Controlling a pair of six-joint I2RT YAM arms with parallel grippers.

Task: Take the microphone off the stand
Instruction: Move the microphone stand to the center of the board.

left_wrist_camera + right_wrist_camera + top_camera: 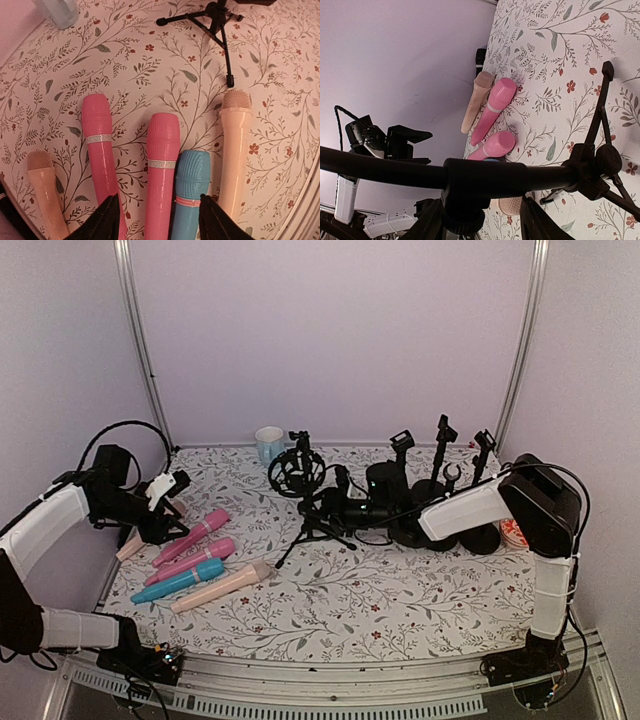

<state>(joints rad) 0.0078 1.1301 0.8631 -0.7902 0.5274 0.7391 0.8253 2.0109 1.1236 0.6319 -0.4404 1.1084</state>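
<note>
Because the stand (592, 165) ahead of my right end effector (480, 200) looks light and tippy, I'd pull gently. The stand's stiff black neck (390, 167) lies between its fingers (432, 220), though whether clamped I cannot tell. My left end effector (159, 196) hangs released.

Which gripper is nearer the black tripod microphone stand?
Right. The right gripper is at the black tripod microphone stand, fingers either side of its black neck. The left gripper hovers well off to the left, over a row of plastic toy microphones.
</note>
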